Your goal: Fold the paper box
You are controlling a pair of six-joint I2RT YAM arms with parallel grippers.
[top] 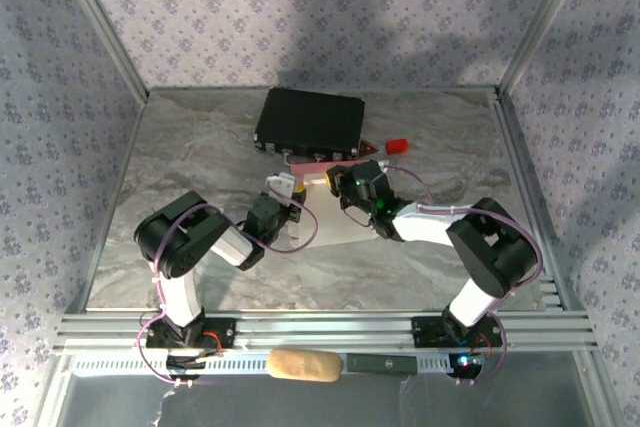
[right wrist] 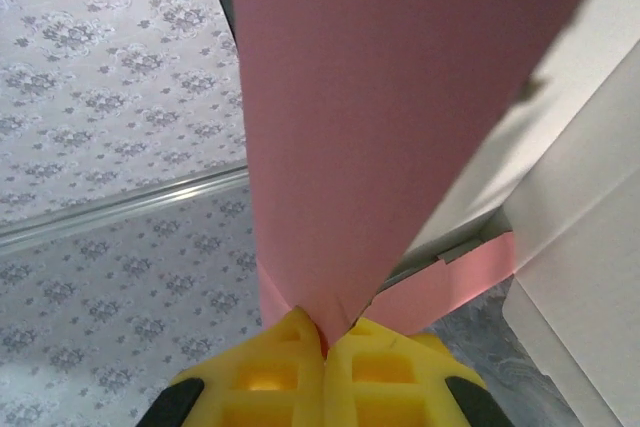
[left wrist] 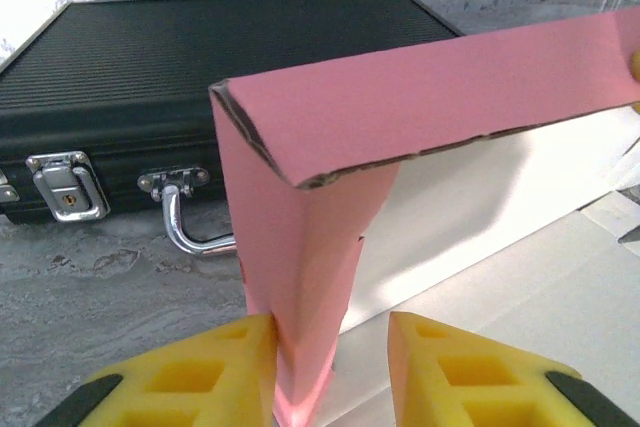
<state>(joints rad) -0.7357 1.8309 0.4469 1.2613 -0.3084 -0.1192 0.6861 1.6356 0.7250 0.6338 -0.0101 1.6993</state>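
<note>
Half-folded paper box [left wrist: 430, 87] sits mid table [top: 400, 277], just in front of the black case [left wrist: 200, 47]. Left gripper [left wrist: 330, 332] jaws parted around 1 upright pink flap, touching 1 pad only. Right gripper [right wrist: 325, 332] jaws clenched on a pink flap.

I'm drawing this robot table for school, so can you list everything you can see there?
paper box: one, pink outside and white inside, partly folded, mid-table in front of the case
hard case: one, black with metal latches, far side of the table
small block: one, red, just right of the case
oblong thing: one, tan, on the front rail between the arm bases
table: one, grey marble pattern
walls: flowery lilac-grey, around the table
left gripper: one, yellow fingers, open around a pink flap
right gripper: one, yellow fingers, shut on a pink flap
</note>
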